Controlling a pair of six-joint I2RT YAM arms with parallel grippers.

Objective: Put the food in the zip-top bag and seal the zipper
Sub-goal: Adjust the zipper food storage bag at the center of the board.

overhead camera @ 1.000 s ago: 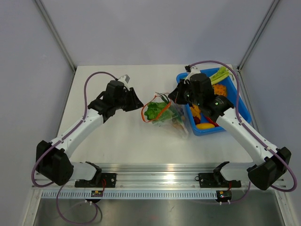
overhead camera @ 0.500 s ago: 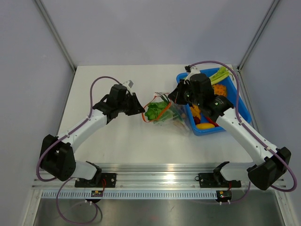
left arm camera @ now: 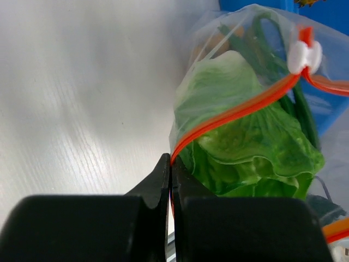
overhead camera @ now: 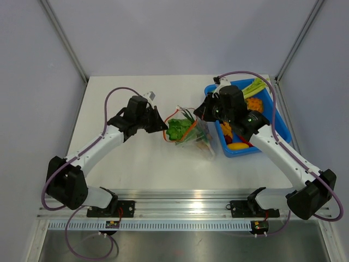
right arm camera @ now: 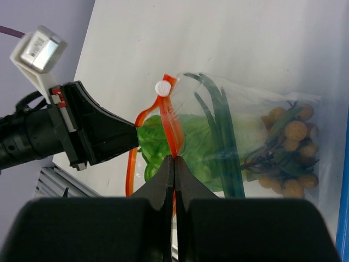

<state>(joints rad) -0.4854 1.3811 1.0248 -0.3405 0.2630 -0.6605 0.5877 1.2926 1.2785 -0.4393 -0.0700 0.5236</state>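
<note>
The clear zip-top bag [overhead camera: 190, 132] lies mid-table with its mouth to the left. Inside are a green cabbage [left arm camera: 245, 142], green onions [right arm camera: 223, 136] and a cluster of brown balls [right arm camera: 289, 142]. The orange-red zipper [left arm camera: 240, 108] runs along the mouth and carries a white slider [right arm camera: 162, 86]. My left gripper [left arm camera: 171, 162] is shut on the zipper's left end [overhead camera: 165, 129]. My right gripper [right arm camera: 175, 158] is shut on the zipper strip [right arm camera: 172, 128] further along, just below the slider. The left gripper [right arm camera: 135, 137] also shows in the right wrist view.
A blue bin [overhead camera: 244, 153] stands right of the bag under my right arm. It holds green stalks [overhead camera: 255, 86], an orange piece [overhead camera: 254, 103] and a yellow piece [overhead camera: 238, 146]. Grey walls enclose the table.
My left gripper moved right to the bag's mouth and shut on the zipper's end. The bag shifted slightly. The right gripper stayed shut on the strip.
</note>
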